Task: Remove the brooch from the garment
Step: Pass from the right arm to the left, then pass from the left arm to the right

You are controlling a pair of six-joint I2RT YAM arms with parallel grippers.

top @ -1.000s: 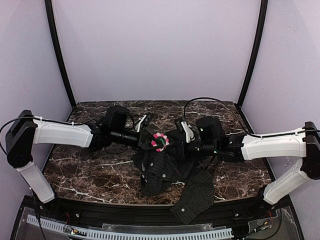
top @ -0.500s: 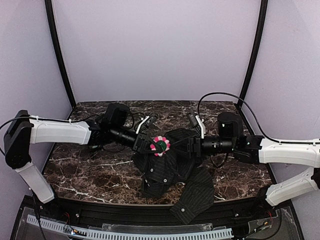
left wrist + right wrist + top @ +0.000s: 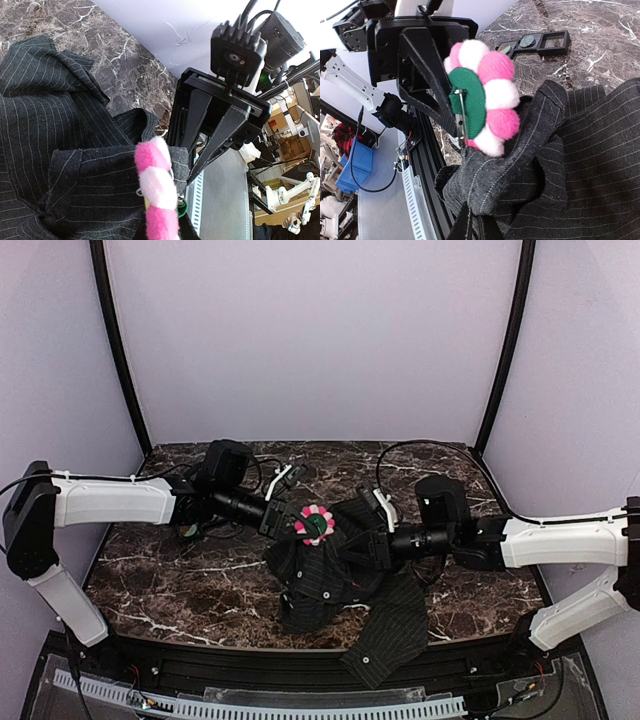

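- The brooch [image 3: 482,95] is held up off the table [image 3: 170,570], pink and white petals ringed round a green back; its lower petals are touched by a bunched fold of the shirt [image 3: 330,580]
- The left tool [image 3: 297,522] is closed on the brooch: one black finger [image 3: 432,80] is pressed to the green back beside the metal pin, the other is hidden behind the petals
- The right tool [image 3: 184,162] is clamped tight on the shirt fold just beside the brooch, its fingers drawn together on the cloth
- The rest of the shirt is left crumpled on the table, one part hung over the near edge
- Black square trays [image 3: 542,42] are seen on the table beyond the shirt
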